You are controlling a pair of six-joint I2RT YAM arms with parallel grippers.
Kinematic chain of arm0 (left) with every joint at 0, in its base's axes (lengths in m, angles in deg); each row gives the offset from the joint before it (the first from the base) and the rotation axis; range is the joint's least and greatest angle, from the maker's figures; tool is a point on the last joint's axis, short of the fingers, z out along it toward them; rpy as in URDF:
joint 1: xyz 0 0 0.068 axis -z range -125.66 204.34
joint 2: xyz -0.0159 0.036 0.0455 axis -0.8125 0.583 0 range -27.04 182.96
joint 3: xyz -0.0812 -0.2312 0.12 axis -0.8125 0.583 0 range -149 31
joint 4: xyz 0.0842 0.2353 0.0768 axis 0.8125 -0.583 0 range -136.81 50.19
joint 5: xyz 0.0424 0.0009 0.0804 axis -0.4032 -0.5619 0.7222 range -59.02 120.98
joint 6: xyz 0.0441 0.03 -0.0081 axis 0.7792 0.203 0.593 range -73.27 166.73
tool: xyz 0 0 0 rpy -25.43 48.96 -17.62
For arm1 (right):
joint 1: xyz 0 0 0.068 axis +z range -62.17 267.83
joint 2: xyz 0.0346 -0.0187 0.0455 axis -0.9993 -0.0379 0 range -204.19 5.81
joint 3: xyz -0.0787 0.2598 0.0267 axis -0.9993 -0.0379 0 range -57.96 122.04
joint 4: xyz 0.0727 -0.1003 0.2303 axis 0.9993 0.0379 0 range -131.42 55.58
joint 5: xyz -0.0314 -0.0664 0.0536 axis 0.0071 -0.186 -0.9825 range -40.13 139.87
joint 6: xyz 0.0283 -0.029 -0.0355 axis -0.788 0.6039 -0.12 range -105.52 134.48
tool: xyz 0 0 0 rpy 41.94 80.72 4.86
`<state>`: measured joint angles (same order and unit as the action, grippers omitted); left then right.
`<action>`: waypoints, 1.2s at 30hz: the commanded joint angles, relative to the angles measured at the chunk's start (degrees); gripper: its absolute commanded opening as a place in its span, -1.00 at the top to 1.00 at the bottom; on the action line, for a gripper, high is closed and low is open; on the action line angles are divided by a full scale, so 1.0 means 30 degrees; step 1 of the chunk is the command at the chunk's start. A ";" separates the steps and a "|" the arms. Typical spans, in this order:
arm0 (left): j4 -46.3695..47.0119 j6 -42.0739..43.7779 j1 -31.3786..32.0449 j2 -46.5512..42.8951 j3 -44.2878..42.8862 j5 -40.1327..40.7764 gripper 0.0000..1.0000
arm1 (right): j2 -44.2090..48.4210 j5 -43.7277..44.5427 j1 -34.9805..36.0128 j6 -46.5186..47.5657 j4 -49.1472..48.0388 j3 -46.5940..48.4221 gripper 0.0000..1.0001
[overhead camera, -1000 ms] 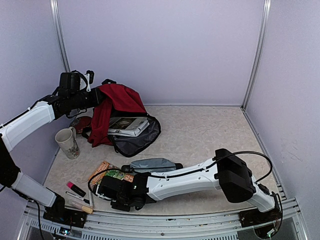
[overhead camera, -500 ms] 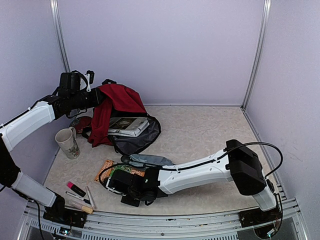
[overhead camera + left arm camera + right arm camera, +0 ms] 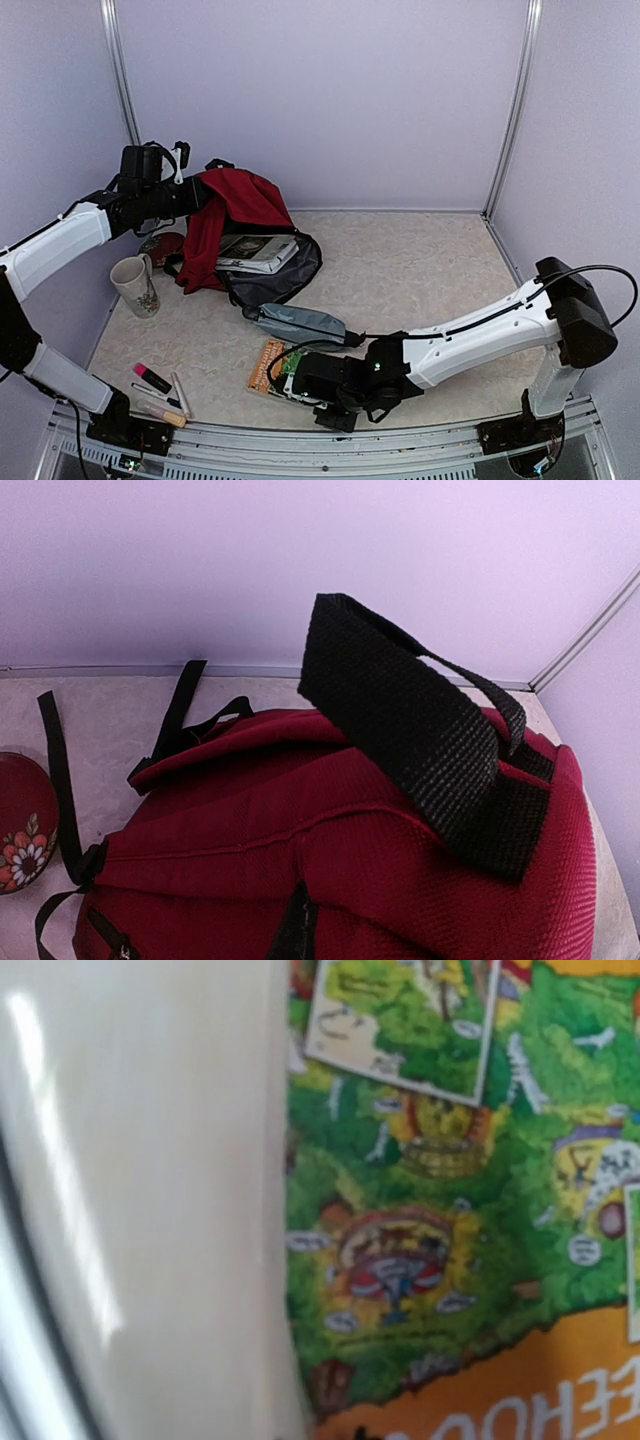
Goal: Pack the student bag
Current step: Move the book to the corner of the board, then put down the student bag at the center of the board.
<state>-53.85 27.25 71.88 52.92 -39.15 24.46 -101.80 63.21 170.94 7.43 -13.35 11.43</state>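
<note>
The student bag [image 3: 238, 205], dark red with a grey lining, lies open at the back left with books [image 3: 256, 252] inside it. My left gripper [image 3: 190, 196] is shut on the bag's top and holds it up. The left wrist view shows the bag's red fabric [image 3: 330, 860] and its black handle [image 3: 420, 730]; the fingers are hidden. My right gripper [image 3: 296, 375] sits low near the front edge on a colourful orange and green book [image 3: 267, 362]. That book's cover [image 3: 450, 1210] fills much of the right wrist view, and the fingers are hidden there too.
A grey zip pouch [image 3: 300, 323] lies just behind the book. A mug [image 3: 135, 283] and a round red floral case [image 3: 160, 245] stand left of the bag. A pink highlighter [image 3: 152, 377] and pens [image 3: 180, 393] lie at the front left.
My right arm has swung right along the front edge, and the colourful book has travelled with it. The left arm and the bag have stayed still.
</note>
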 commanded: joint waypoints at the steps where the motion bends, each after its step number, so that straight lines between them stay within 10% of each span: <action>1: 0.1165 -0.0372 -0.0032 0.0146 0.0047 -0.0710 1.00 | 0.1560 -0.1894 0.0070 -0.2918 0.2816 -0.2093 0.32; 5: 0.1064 -0.0296 0.0140 0.0346 -0.0019 -0.0661 1.00 | 0.3131 -0.3727 -0.0367 -0.5139 0.1352 -0.2470 -0.27; 12: 0.1014 -0.0232 0.0530 0.0375 -0.0051 -0.0609 1.00 | 0.7069 -0.5283 -0.2758 -1.2729 -0.0718 -0.5236 -0.53; 19: 0.0926 -0.0164 0.0952 0.0535 -0.0051 -0.0499 1.00 | 0.8680 -0.5213 -0.4679 -1.9518 -0.4792 -0.9275 -0.47; 28: -0.1359 0.2393 0.4630 0.1183 -0.1269 0.3240 1.00 | 0.6091 -0.6256 -0.5781 -1.9146 -0.7906 -0.9332 -0.32; 36: -0.3962 0.0587 0.6679 0.0075 -0.0021 0.1537 -0.86 | 0.6124 -0.6336 -0.5790 -1.8752 -0.8253 -1.0121 -0.31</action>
<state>-62.55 32.10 90.43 57.49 -42.12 29.53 -83.29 44.50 153.89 -49.31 -36.25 -17.34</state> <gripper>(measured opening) 0.785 0.652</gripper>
